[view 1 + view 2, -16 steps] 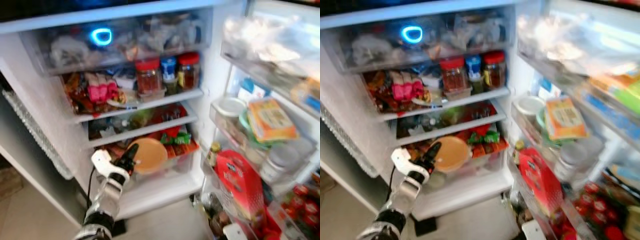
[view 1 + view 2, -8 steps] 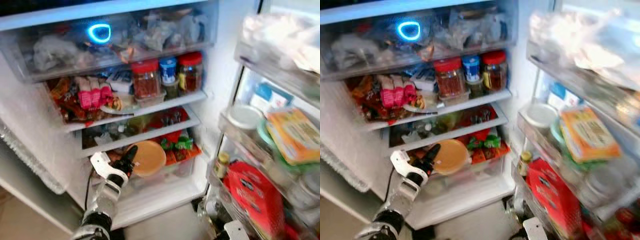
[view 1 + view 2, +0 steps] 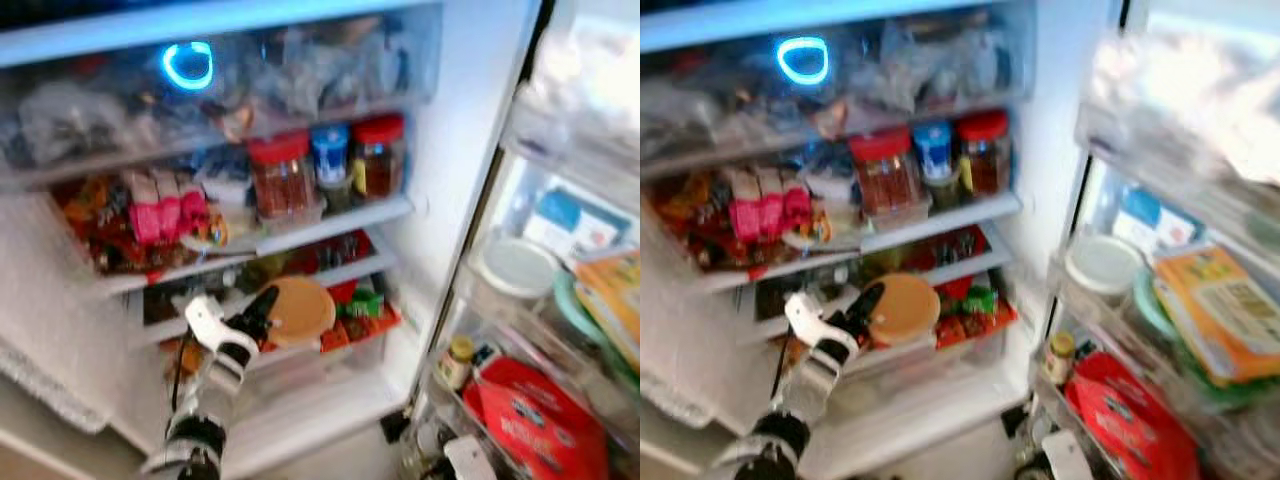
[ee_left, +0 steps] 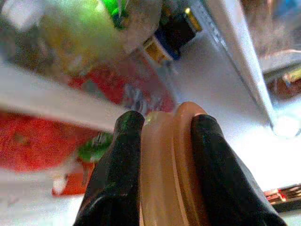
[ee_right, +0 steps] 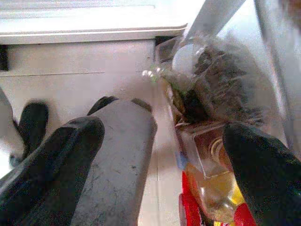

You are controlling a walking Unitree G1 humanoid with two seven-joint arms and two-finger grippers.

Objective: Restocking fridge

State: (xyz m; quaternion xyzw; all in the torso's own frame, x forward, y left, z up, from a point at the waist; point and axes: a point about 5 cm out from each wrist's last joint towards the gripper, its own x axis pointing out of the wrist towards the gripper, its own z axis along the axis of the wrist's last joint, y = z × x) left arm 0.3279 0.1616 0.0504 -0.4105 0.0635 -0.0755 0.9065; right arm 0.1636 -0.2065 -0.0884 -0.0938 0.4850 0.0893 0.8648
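L gripper (image 4: 162, 141) was clamped on the rim of a tan lidded container (image 3: 298, 312), fingers (image 4: 117, 174) on either flat face, so the disc stood on edge. It hung just in front of the fridge's lower shelf (image 3: 330, 268), w/ the red packets (image 3: 362, 322) behind & below. Judged: the slot lay straight ahead of the L arm, so push in edge-first. R gripper (image 5: 164, 155) was wide open, holding nothing, near the door bin.

Both eye views are soft with motion blur — labels unreadable. A blue ring light (image 3: 188, 65) glows at the fridge's top, and the door shelves (image 3: 1185, 130) wash out in white glare. The left wrist view is smeared and unfocused; the right wrist view is bright, its near edges blurred.
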